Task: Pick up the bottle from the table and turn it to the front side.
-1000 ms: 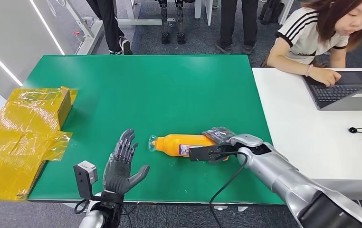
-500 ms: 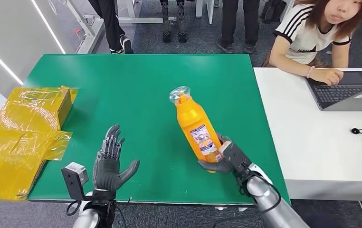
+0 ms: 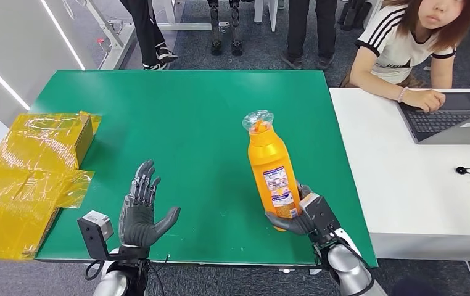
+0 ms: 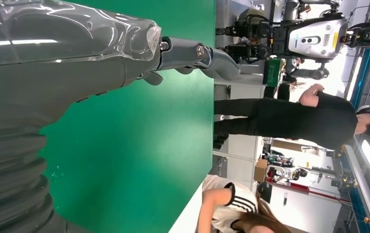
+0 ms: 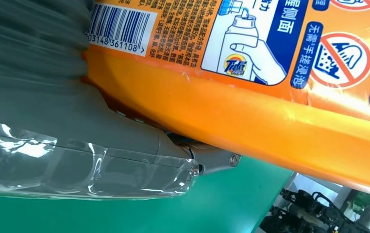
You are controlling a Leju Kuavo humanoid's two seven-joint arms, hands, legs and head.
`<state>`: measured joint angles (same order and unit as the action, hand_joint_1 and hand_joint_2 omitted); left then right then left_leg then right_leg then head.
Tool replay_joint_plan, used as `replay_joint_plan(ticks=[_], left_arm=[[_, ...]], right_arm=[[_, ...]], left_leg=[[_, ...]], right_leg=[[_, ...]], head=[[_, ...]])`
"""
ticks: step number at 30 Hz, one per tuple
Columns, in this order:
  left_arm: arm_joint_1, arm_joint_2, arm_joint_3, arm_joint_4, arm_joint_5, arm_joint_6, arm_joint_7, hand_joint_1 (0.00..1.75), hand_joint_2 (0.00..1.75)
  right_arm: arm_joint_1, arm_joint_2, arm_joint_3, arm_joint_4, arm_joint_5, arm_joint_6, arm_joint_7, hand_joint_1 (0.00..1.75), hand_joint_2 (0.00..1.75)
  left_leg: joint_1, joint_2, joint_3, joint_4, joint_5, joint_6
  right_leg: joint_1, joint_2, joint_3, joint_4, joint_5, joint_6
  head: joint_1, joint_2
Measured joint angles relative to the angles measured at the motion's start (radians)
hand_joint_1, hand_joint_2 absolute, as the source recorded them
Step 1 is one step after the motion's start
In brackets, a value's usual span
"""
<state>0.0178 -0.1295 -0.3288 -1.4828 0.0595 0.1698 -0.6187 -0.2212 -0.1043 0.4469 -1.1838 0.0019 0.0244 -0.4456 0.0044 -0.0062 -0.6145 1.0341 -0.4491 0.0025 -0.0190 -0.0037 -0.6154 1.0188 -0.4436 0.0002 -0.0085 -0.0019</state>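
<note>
My right hand [image 3: 306, 216] grips the base of an orange bottle [image 3: 272, 169] and holds it nearly upright above the green table [image 3: 189, 123], cap wrapped in clear plastic at the top. A label with small print faces me. In the right wrist view the bottle [image 5: 270, 92] shows its barcode and pictogram label, with my fingers [image 5: 125, 160] pressed against it. My left hand [image 3: 141, 209] hovers open, palm down, fingers apart, over the table's near left part. The left wrist view shows that hand [image 4: 76, 53] against the green surface.
A yellow plastic-wrapped box [image 3: 41, 160] lies at the table's left edge. A white table [image 3: 393, 179] adjoins on the right, with a laptop [image 3: 448, 117] and a seated person [image 3: 411, 49] typing. Other people's legs stand beyond the far edge.
A second ago the bottle lay on its side on the table. My right hand has lifted it, stood it up and shifted it rightward. The left hand drew back slightly.
</note>
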Motion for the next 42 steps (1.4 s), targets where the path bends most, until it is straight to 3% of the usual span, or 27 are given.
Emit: replay_joint_plan(ticks=[14, 17, 20, 24, 28, 42], left_arm=[[-0.027, 0.013, -0.001, 0.000, -0.048, -0.033, -0.004, 0.00, 1.75], [-0.124, 0.025, -0.013, 0.018, -0.030, -0.162, 0.044, 0.00, 1.75], [-0.332, 0.031, -0.034, 0.090, 0.027, -0.357, 0.147, 0.00, 1.75], [-0.503, 0.019, -0.036, 0.178, 0.044, -0.424, 0.193, 0.00, 1.75], [-0.557, 0.018, -0.036, 0.225, 0.043, -0.434, 0.193, 0.00, 1.75], [-0.621, 0.010, -0.049, 0.295, 0.050, -0.527, 0.224, 0.00, 1.75]], right_arm=[[0.080, 0.049, -0.112, -0.089, 0.007, 0.005, -0.029, 1.75, 1.75], [0.041, 0.081, -0.110, -0.082, 0.042, 0.059, -0.062, 1.75, 1.75], [-0.088, 0.146, -0.057, -0.039, 0.083, 0.090, -0.051, 1.75, 1.75], [-0.188, 0.212, 0.024, -0.023, 0.109, 0.054, -0.018, 1.75, 1.75], [-0.219, 0.222, 0.063, -0.022, 0.089, 0.033, 0.005, 1.75, 1.75], [-0.250, 0.223, 0.130, 0.049, 0.080, 0.046, 0.008, 1.75, 1.75]], left_leg=[[0.000, 0.000, 0.000, 0.000, 0.000, 0.000], [0.000, 0.000, -0.003, 0.000, 0.003, 0.000], [0.001, 0.002, -0.009, 0.000, 0.011, -0.003], [0.001, 0.004, -0.008, 0.000, 0.014, -0.004], [0.001, 0.003, -0.009, 0.000, 0.014, -0.003], [0.000, 0.003, -0.010, 0.000, 0.013, -0.002]], right_leg=[[0.000, 0.000, 0.000, 0.000, -0.001, 0.001], [0.000, 0.000, -0.002, 0.001, 0.002, 0.000], [0.000, 0.002, -0.011, 0.002, 0.010, -0.003], [0.000, 0.004, -0.012, 0.002, 0.012, -0.004], [0.000, 0.003, -0.012, 0.002, 0.012, -0.004], [0.000, 0.003, -0.013, 0.001, 0.011, -0.003]], head=[[0.000, 0.000], [0.000, 0.000], [0.000, 0.000], [0.000, 0.000], [0.000, 0.000], [0.000, 0.000]])
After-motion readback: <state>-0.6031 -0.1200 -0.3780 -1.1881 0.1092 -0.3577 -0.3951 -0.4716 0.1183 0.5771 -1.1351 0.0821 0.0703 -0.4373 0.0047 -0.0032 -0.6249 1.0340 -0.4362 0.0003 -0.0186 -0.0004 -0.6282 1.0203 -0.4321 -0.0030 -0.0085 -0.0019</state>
